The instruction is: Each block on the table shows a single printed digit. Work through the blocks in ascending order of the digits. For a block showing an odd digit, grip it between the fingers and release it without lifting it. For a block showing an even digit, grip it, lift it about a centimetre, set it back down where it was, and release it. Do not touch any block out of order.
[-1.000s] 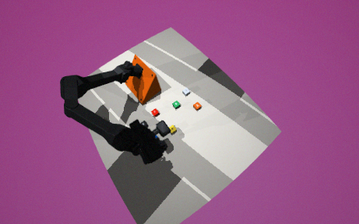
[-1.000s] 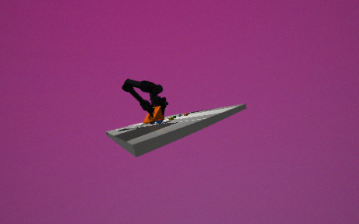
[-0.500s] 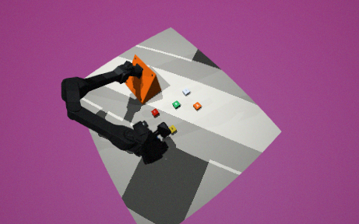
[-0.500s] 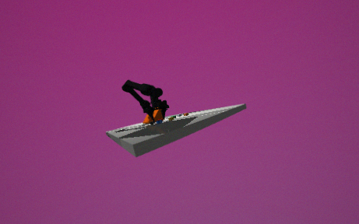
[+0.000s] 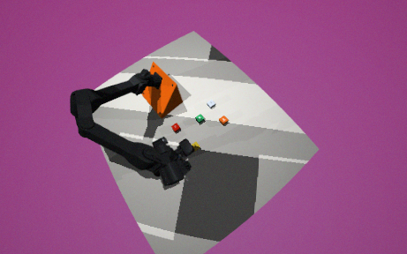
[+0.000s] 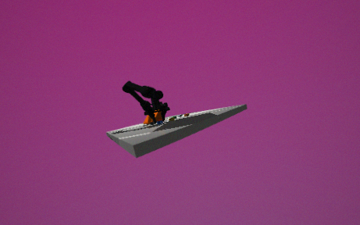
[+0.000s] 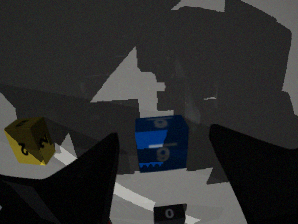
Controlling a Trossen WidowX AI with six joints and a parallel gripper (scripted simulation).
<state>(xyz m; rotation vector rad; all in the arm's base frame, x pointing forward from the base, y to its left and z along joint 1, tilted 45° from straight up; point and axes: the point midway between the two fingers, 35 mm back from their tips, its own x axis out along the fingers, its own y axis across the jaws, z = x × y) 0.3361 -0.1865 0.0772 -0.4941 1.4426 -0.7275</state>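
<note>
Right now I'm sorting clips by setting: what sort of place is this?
Probably a bare robot test bench: one grey table against plain purple, small digit blocks like the blue block, and an arm on an orange mount.

Blue block between dark end effector fingers, yellow block left, black block below.

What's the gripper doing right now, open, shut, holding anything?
Gripper: open, holding nothing; its fingers stand either side of the blue block with a gap showing on each side.
</note>
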